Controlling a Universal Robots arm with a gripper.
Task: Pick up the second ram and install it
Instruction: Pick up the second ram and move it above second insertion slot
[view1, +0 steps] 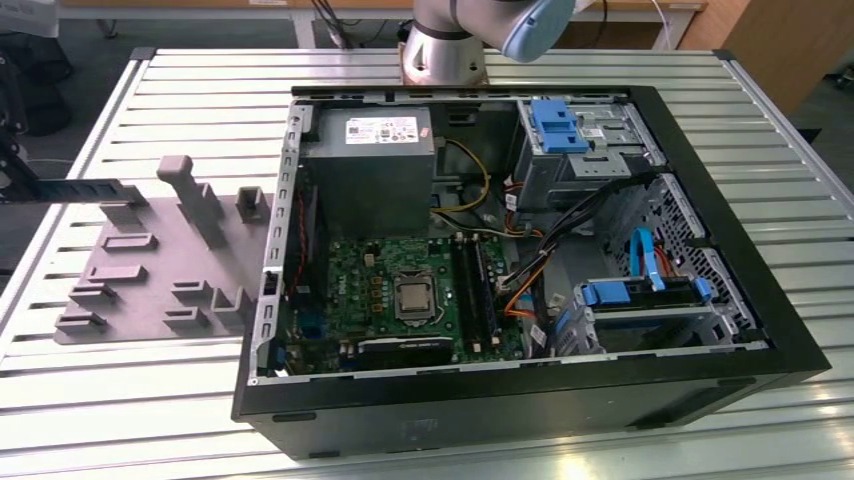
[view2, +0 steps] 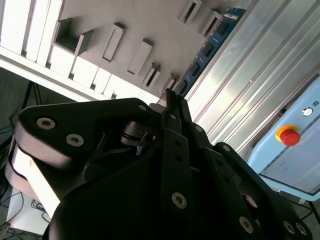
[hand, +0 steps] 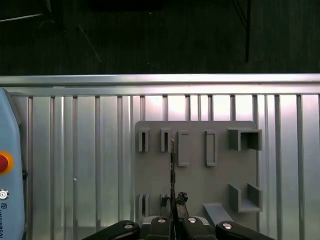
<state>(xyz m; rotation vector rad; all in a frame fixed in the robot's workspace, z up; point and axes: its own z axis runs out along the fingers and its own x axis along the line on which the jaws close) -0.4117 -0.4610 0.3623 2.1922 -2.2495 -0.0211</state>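
Gripper (view2: 172, 100) fingers clamped on one end of second ram (view2: 209, 47). Blue stick juts out past fingertips, edge-on in first wrist view, over grey fixture plate (hand: 200, 175) on slatted table (hand: 90, 160). Open PC case (view1: 534, 410) just beside plate.

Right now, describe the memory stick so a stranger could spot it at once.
Beside the open computer case lies a grey plate. Over it, the end effector grips the memory stick: thin, blue, dark-chipped, unlike the plate's grey blocks.
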